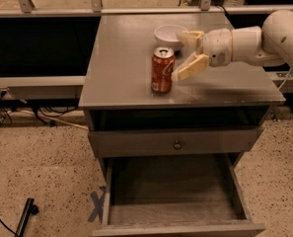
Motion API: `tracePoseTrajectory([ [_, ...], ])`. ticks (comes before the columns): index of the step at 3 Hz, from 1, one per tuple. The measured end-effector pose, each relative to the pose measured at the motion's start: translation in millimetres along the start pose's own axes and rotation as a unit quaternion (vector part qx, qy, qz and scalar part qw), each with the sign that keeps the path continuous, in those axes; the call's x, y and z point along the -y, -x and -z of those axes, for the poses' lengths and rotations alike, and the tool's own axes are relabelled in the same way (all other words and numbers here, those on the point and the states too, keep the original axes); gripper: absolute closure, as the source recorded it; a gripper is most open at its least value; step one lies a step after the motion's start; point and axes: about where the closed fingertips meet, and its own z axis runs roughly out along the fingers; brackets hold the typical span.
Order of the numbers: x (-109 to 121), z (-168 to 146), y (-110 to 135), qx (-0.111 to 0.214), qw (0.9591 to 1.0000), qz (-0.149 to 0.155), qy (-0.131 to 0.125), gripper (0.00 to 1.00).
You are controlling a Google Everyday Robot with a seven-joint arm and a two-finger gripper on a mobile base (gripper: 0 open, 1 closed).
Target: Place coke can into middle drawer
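The coke can point(162, 69), red with white lettering and a silver top, stands upright on the grey cabinet top point(121, 68), left of centre. My gripper point(183, 54) comes in from the right on a white arm, just right of the can at its height. Its two cream fingers point(193, 67) are spread open, one near the bowl and one by the can's right side, with nothing held. The middle drawer point(173, 194) is pulled out below, its board bottom bare.
A white bowl point(169, 34) sits on the cabinet top behind the can and the gripper. The upper drawer front with a small round knob point(177, 144) is shut. A speckled floor surrounds the cabinet; a black object point(25, 215) and cables lie at the lower left.
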Motion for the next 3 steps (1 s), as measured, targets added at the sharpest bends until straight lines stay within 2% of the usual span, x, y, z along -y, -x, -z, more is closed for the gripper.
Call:
tracePoseTrajectory([
  [1, -3, -7, -3, 0.002, 0.9999, -0.001, 0.01, 0.0],
  [3, -17, -31, -2, 0.007, 0.9989, -0.001, 0.045, 0.0],
])
